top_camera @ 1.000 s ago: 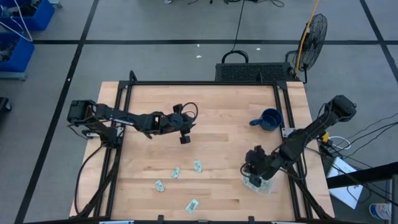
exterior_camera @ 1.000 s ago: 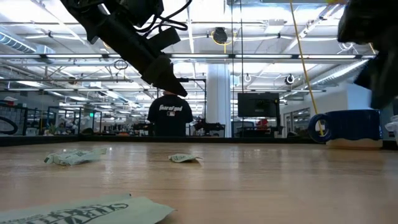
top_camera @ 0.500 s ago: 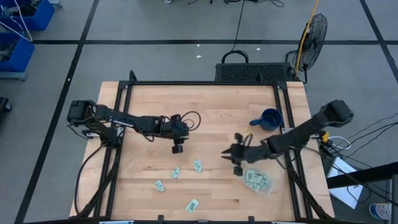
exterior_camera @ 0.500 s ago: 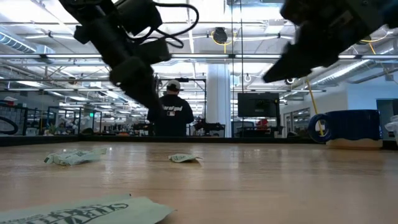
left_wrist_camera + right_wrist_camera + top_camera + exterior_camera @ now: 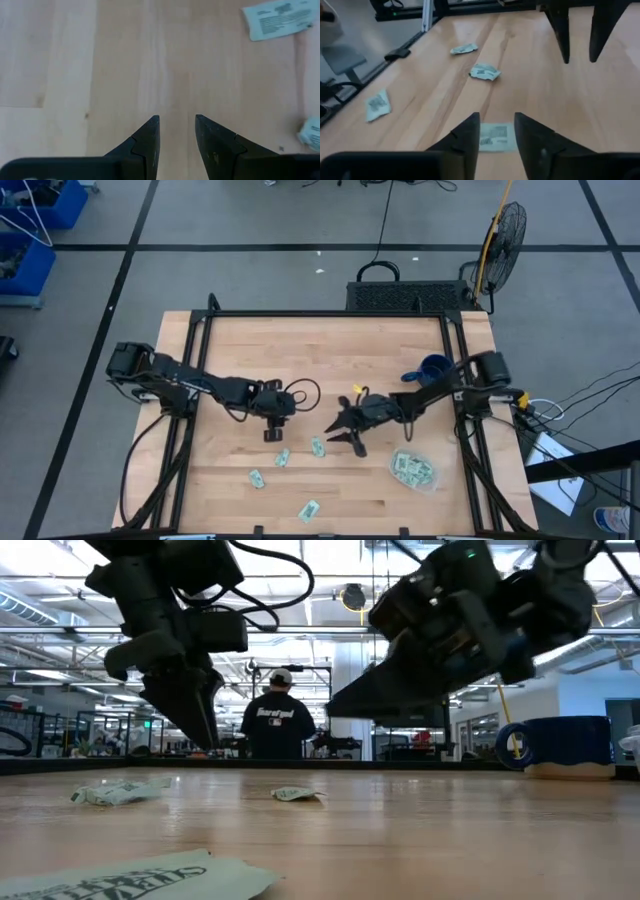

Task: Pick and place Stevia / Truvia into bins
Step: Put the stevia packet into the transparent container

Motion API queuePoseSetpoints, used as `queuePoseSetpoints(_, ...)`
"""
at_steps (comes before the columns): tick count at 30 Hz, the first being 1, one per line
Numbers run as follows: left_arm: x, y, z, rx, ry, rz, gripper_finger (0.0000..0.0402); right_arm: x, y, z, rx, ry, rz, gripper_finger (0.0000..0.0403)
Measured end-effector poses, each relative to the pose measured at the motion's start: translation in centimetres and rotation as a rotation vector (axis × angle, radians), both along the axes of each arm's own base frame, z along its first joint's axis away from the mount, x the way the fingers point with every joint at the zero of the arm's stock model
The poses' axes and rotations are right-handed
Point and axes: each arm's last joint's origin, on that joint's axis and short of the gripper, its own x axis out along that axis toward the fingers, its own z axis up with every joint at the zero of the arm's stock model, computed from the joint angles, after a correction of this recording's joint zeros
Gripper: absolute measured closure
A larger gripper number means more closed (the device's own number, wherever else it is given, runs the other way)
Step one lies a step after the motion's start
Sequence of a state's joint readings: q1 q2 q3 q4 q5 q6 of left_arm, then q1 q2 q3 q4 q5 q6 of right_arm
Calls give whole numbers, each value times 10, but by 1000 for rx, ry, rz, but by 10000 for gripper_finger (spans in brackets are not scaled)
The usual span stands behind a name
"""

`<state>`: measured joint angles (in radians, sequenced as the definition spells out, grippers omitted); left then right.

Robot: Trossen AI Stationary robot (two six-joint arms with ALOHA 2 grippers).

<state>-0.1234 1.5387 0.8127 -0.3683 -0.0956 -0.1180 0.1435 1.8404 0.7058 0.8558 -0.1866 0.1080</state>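
Pale butcher-block wood makes up the table (image 5: 330,350), framed in black metal, and on it four small flat paper sachets in pale green and white lie loose toward the near edge: one (image 5: 318,446) almost under the right arm's fingers, one (image 5: 283,457) just beside it, one (image 5: 257,478) further out toward the left corner, and one (image 5: 309,511) closest to the table's near edge. The shallow, clear plastic bin with rounded corners (image 5: 414,471) sits at the right of the table, well apart from those four, and already holds several more sachets (image 5: 405,467) inside its walls. The right gripper (image 5: 345,434) reaches in from the right and hangs above the wood with its two dark fingers apart and nothing between them; its wrist view looks forward at the nearest sachet (image 5: 492,137) lying between the fingertips and flat on the table, not touched. The left gripper (image 5: 270,434) hovers near the table's middle, just beyond the second sachet, its jaws also parted and empty, with bare wood showing in the gap in its own wrist view. A dark blue mug with a handle (image 5: 432,370) stands at the right side, beyond the bin. In the low view a person in a dark shirt (image 5: 277,729) stands in the room behind.
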Motion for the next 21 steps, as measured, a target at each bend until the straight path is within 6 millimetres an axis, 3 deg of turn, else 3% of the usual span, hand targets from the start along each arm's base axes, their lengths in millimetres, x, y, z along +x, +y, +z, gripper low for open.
queuePoseSetpoints(11, -1, -4, 0, 2, 1, 4, 270, 51, 8, -33, -127, 24, 54, 187)
queuePoseSetpoints(17, -1, -5, 0, -1, 3, 6, 270, 53, 8, -45, -122, 89, 52, 165)
queuePoseSetpoints(21, -1, -6, 0, 0, 5, -2, 270, 51, 8, -42, -164, 98, 71, 163)
